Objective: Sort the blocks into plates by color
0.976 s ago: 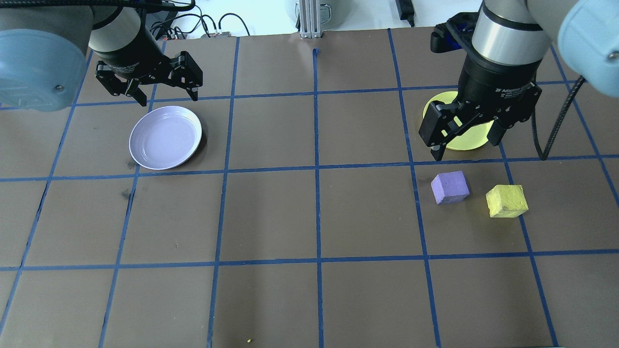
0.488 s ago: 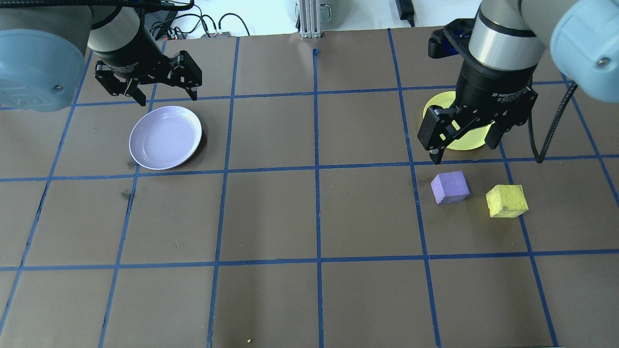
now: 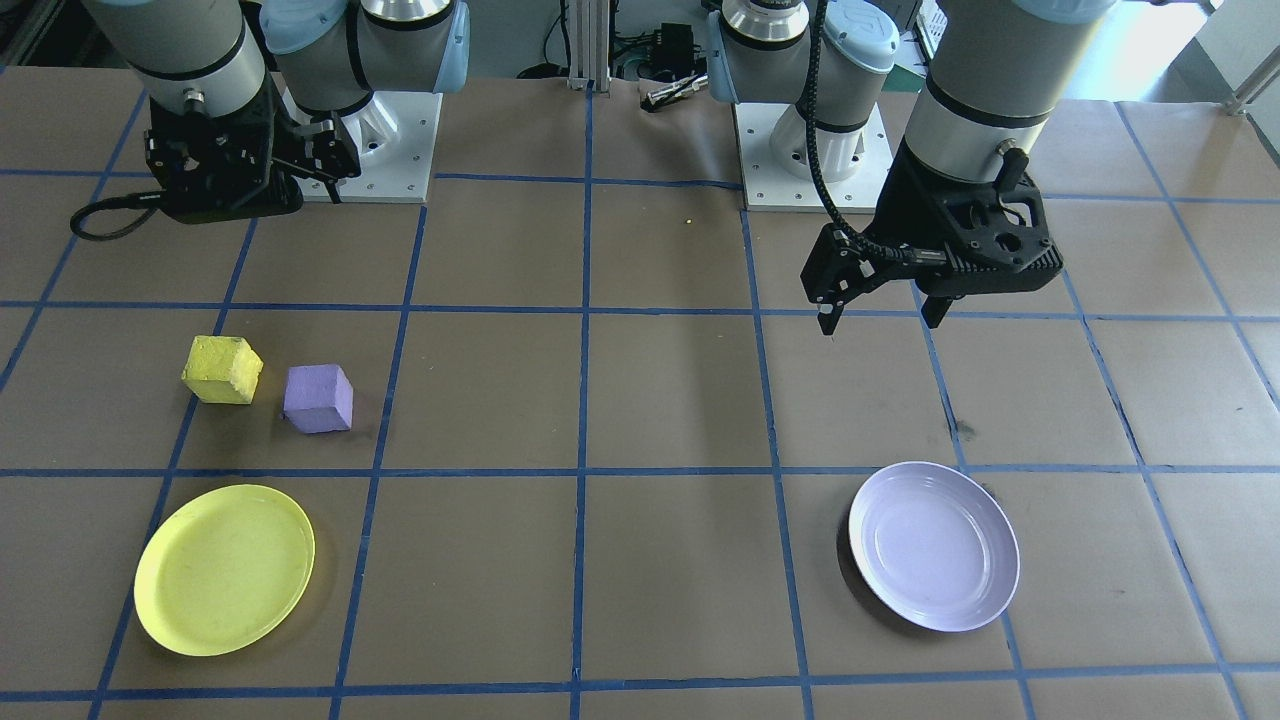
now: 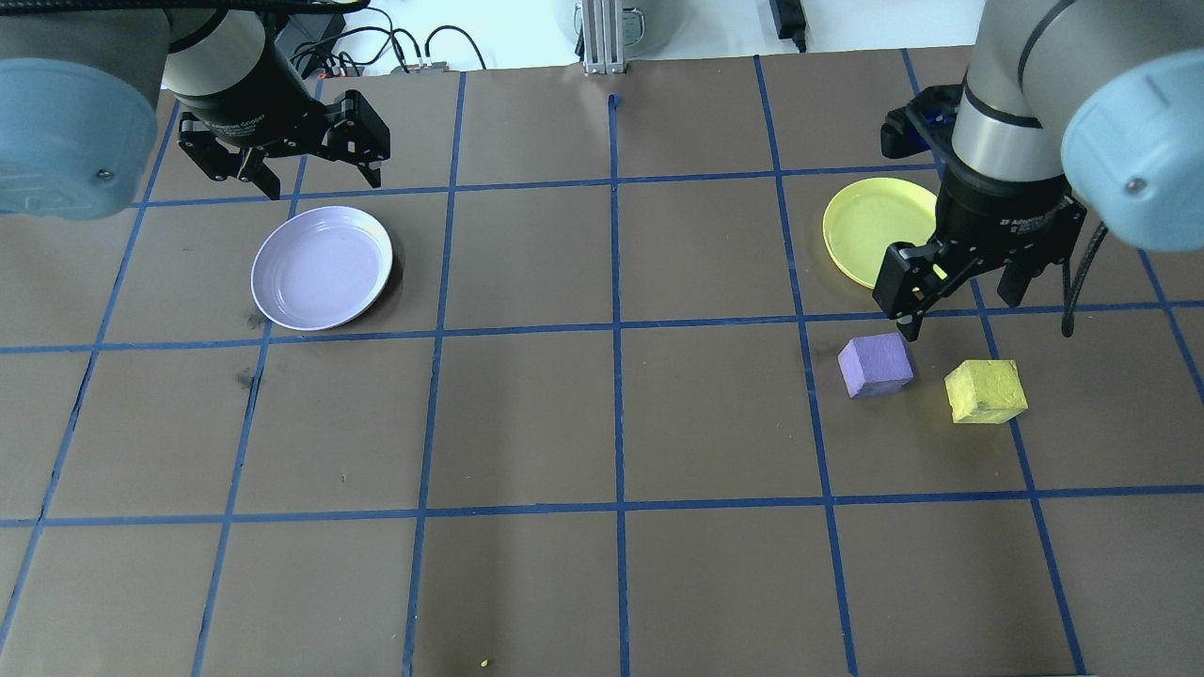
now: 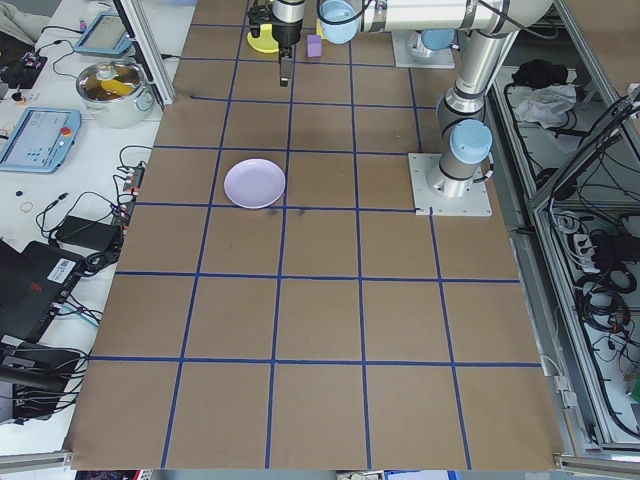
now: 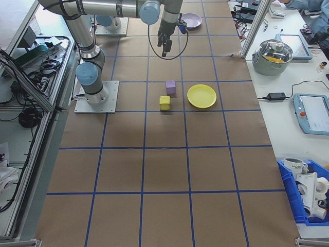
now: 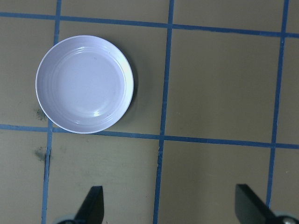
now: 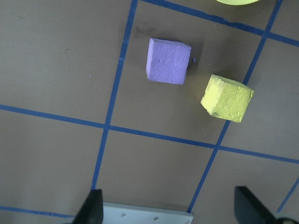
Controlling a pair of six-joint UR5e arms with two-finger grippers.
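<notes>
Currently: right gripper (image 4: pixel 959 306) fingers spread, empty, above light purple foam cube (image 4: pixel 876 365) | yellow foam cube (image 4: pixel 985 390) beside it on surface | left gripper (image 4: pixel 315 179) fingers spread near lavender-white plate (image 4: pixel 322 268)

Lighting bright, even, diffuse from above in all views; no dim areas. Shadows short and soft: thin dark crescent beside lavender plate (image 4: pixel 322 268), faint one beside yellow plate (image 3: pixel 224 569). Glossy highlight on lavender plate in left wrist view. Bright white surfaces show in upper right corner of front-facing view and top strip of overhead view. Focus sharp across table (image 4: pixel 602 423); grid tape lines crisp. Wrist views slightly warm/greenish cast, fingertips at bottom edge a little soft. Side views wide-angle, table edges converge; far things small, low detail.
</notes>
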